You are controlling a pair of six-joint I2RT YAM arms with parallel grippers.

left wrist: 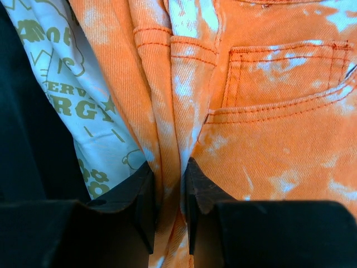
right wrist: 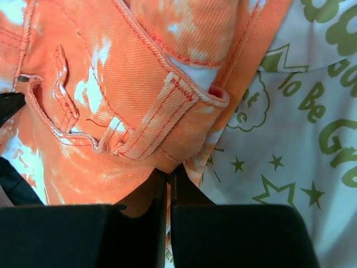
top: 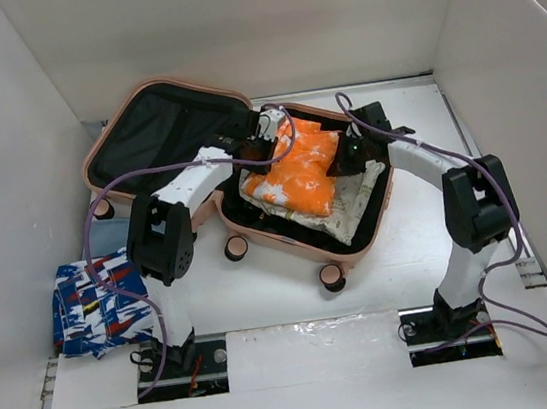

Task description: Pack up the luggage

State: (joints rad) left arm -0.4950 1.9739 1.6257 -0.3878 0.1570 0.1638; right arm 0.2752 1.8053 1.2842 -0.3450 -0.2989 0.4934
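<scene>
Luggage [top: 158, 129] lies open on the bench [top: 297, 302] in front of both arms. Its black-lined lid is propped up at the back left, and its base half faces the camera, so things can be laid in from above.

A white printed T-shirt [top: 358, 198] is spread across the bottom of the base. On top of it lies an orange denim garment [top: 299, 171], bleach-splashed, with a patch pocket and a belt loop showing. Whether it is jeans or shorts cannot be told.

The left pincer [left wrist: 168, 173] has its jaws drawn close, nipping a raised fold of the denim near the pocket. The right pincer [right wrist: 167, 176] has its jaws almost together on the denim's edge below the belt loop, over the shirt. Holding it at two opposite points probably lets the arms move the garment flat and keep it inside the shell's walls.

A folded blue, white and red patterned cloth [top: 96, 309] waits on the bench by the left arm's base, seemingly the next item to pack.

Only the shirt carries writing, in olive-green letters among stars and cloud shapes. The left wrist view shows the fragments "ERV" and "RGY"; the right wrist view shows "Be" and "Gr". No brand label can be read on the denim or the suitcase.
</scene>
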